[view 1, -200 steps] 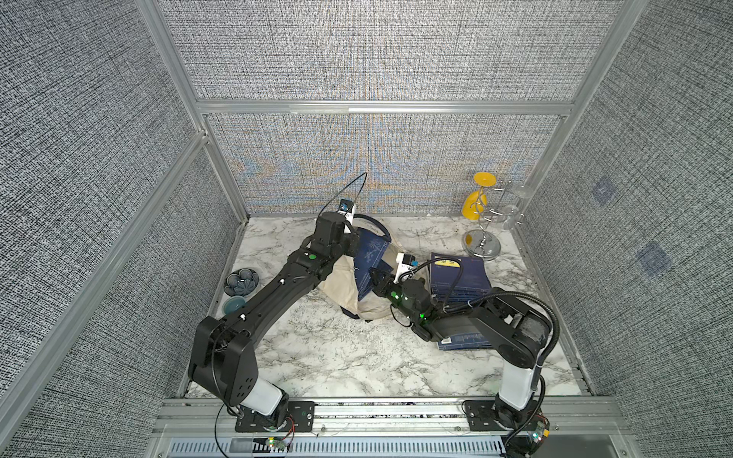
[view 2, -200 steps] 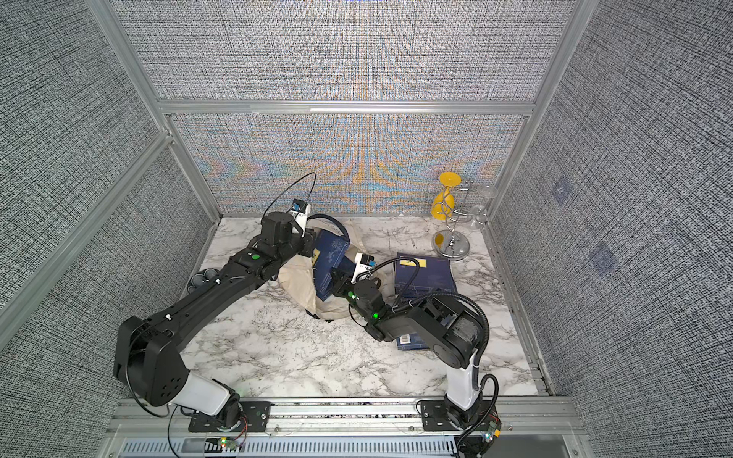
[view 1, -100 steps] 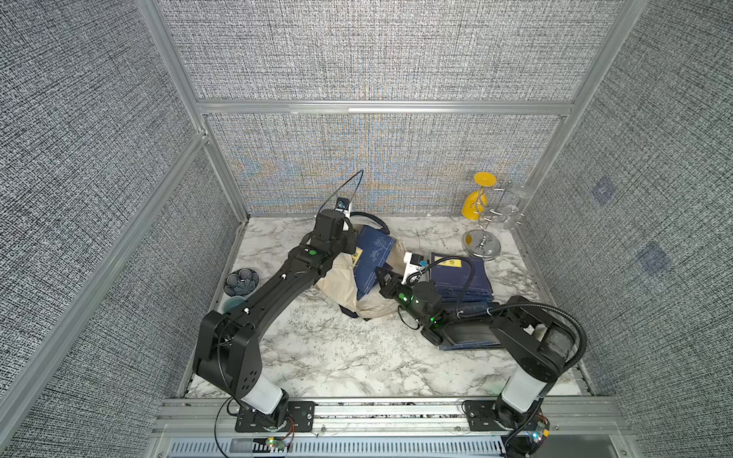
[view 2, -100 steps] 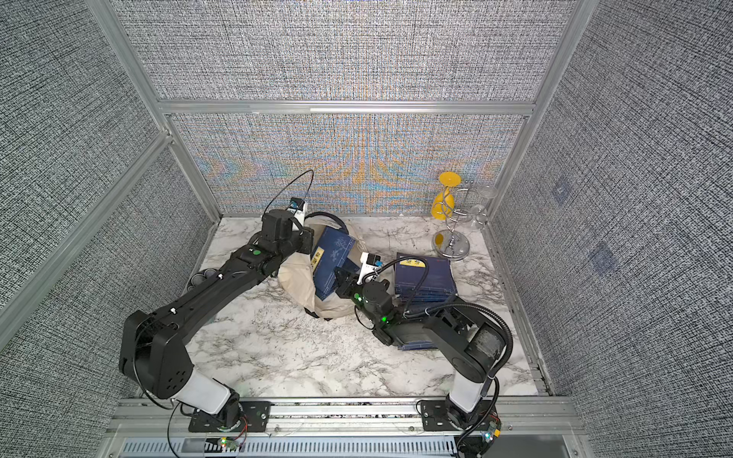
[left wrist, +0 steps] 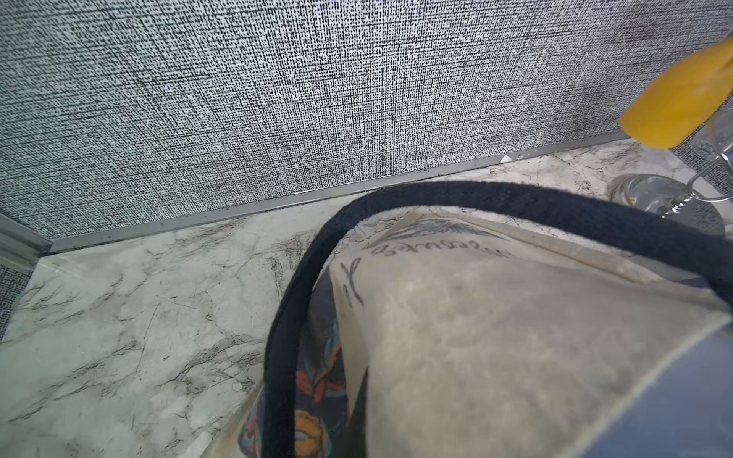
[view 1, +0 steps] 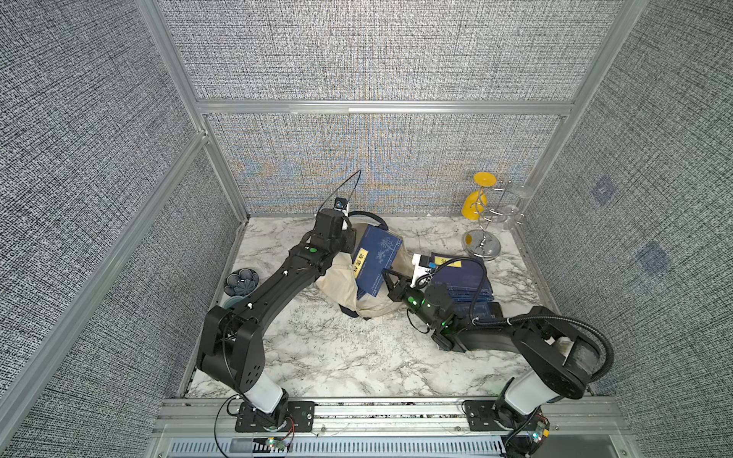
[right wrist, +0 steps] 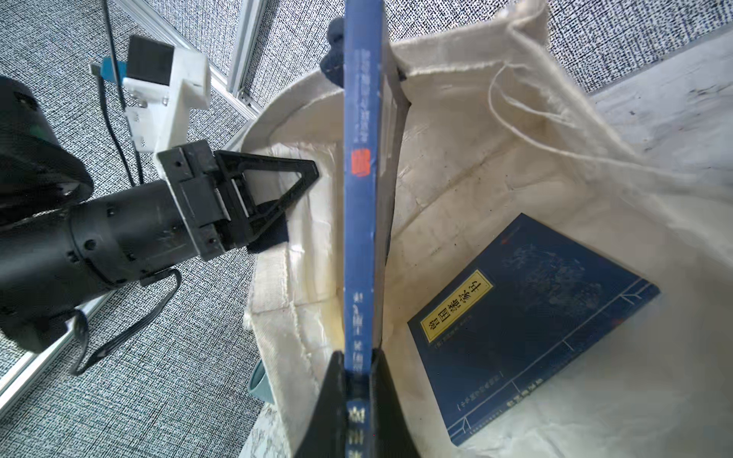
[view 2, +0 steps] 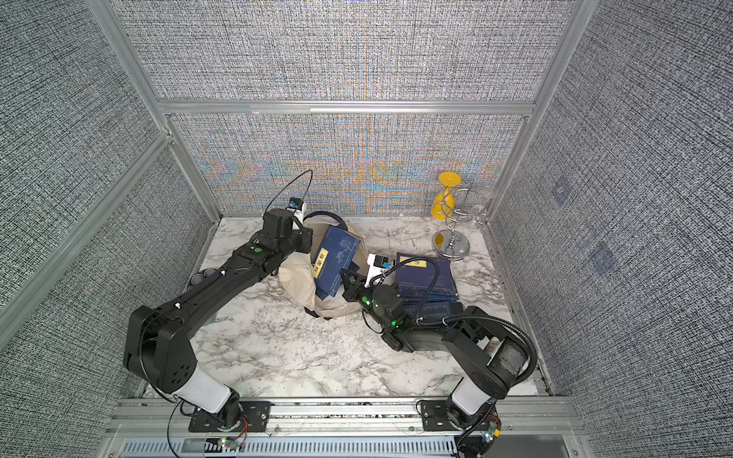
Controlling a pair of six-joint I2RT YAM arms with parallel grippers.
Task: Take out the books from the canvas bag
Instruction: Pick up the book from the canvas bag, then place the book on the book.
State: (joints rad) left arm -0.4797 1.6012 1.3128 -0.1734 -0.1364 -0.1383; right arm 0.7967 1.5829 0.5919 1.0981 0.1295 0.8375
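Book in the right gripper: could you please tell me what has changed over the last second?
The right gripper, shut on the book, has drawn it further out of the bag, so its yellow label now shows in both top views. Nothing was let go. The left gripper stays clamped on the bag's rim; the stack already taken out has not moved.

Matte black left arm (view 1: 273, 293) and right arm (view 1: 496, 341), white base collars (view 1: 263, 392), green lights (view 1: 313, 250) behind the wrists, black triangular open-frame fingers (right wrist: 265, 160), white camera mount (right wrist: 174, 91) with blue plug (right wrist: 113, 67) behind left gripper (right wrist: 295, 202), ribbed black hose (view 1: 555, 317)
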